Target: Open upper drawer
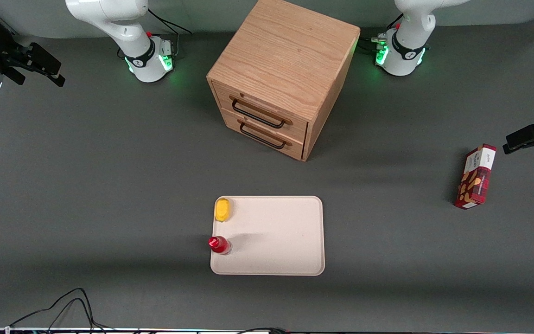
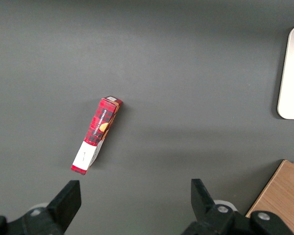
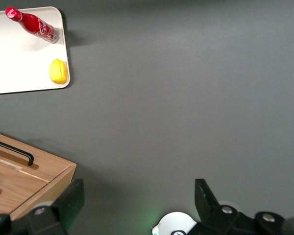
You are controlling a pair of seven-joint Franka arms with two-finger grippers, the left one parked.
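So the upper drawer point(image 1: 261, 109) is shut tight in the small wooden cabinet point(image 1: 290, 51), and its thin black handle point(image 1: 257, 117) has nothing on it, so I think the job has not really begun. The cabinet sits near the middle of the worktop point(image 1: 86, 185), between the two robot bases, with its drawer fronts turned toward the front camera. The pincer point(image 3: 137, 205) is up in the air at the working arm's end of the worktop, well apart from the cabinet, and its two fingers are spread wide with nothing between them. What is left is all of it, I think: go to the handle, grab it, and pull the drawer out. The bottom drawer point(image 1: 270, 136) sits just under the upper one with the same kind of handle, so the pincer must pick the top one. In front of the drawers there is bare worktop, then a white tray point(image 1: 285, 232) with a red bottle point(image 1: 219, 244) and a yellow thing point(image 1: 223, 209) on it. A red box point(image 1: 475, 176) lies toward the parked arm's end
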